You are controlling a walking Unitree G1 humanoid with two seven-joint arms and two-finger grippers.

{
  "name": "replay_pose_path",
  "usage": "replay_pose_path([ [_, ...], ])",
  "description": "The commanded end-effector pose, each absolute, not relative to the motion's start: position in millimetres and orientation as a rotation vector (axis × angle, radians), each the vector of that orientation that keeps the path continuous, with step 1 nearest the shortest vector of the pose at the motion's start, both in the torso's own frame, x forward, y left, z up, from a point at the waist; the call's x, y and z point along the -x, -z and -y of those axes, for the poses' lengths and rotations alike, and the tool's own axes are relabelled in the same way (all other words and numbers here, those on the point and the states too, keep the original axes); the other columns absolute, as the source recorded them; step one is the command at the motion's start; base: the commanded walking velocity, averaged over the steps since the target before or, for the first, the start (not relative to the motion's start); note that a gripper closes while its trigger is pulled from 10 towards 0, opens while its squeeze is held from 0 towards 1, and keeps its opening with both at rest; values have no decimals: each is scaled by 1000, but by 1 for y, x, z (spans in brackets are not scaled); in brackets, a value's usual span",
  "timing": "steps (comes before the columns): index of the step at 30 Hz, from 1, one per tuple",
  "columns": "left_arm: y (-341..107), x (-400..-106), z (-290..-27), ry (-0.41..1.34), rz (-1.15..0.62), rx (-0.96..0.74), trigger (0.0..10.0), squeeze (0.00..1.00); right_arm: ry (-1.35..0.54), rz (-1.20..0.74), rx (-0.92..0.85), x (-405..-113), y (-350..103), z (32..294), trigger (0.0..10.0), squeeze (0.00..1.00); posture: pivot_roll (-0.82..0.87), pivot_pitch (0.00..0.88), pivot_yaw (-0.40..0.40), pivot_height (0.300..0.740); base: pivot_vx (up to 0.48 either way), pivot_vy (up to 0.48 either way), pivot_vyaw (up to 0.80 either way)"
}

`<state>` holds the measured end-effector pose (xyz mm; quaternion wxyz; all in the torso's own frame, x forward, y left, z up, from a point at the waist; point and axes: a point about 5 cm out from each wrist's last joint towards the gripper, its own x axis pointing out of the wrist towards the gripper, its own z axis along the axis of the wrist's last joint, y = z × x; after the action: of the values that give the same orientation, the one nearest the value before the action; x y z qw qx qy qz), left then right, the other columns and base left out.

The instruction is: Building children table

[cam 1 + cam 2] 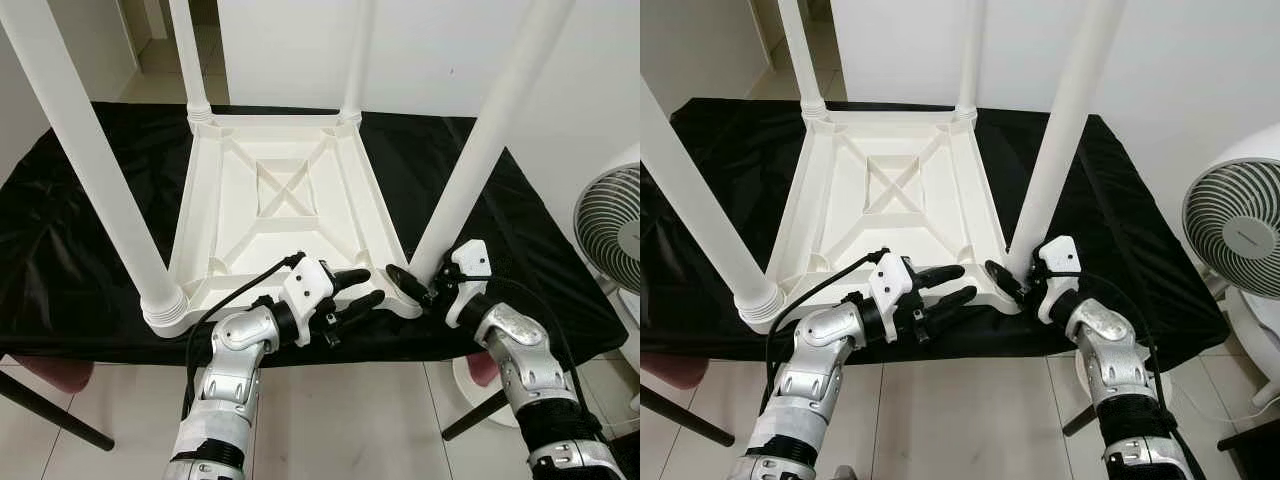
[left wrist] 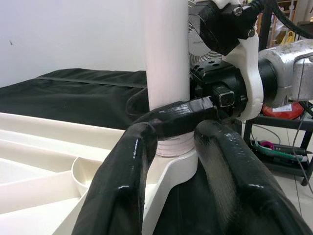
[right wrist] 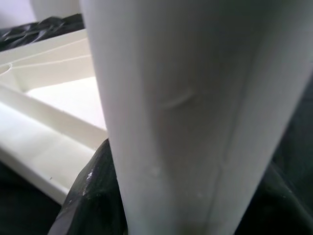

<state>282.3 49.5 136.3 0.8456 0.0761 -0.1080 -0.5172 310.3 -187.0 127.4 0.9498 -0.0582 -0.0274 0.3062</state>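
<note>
Overhead, four legs [image 1: 480, 150] on upturned table [image 1: 280, 210]; right gripper [image 1: 425, 285] jaws clenched around one, left gripper [image 1: 355, 295] jaws released.

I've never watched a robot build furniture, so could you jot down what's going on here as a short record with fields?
Item: white children's table, upside down, four legs pointing up
Surface: black cloth over a table
Right gripper: at the base of the near right leg, jaws closed around it
Left gripper: beside that corner, jaws apart, holding nothing
Nearby: white fan to the robot's right
Stage: all four legs stand in their sockets
</note>
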Motion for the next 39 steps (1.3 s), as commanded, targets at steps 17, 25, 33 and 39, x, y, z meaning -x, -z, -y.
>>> replay_pose_path([
  [17,-115,-272,-47,892,159,-69,10000,0,-131,-38,46,-304,-102,169,10000,0,52,6,-21,740,0,0,0],
  [25,-114,-271,-47,894,157,-67,10000,0,155,-37,-26,-294,-99,164,10000,0,53,5,-23,740,0,0,0],
  [33,-113,-268,-45,899,154,-62,10000,0,291,-35,-65,-283,-100,157,10000,0,50,9,-27,740,0,0,0],
  [39,-113,-267,-45,897,153,-58,10000,0,248,-1,-82,-284,-107,154,10000,1000,51,13,-33,740,0,0,0],
])
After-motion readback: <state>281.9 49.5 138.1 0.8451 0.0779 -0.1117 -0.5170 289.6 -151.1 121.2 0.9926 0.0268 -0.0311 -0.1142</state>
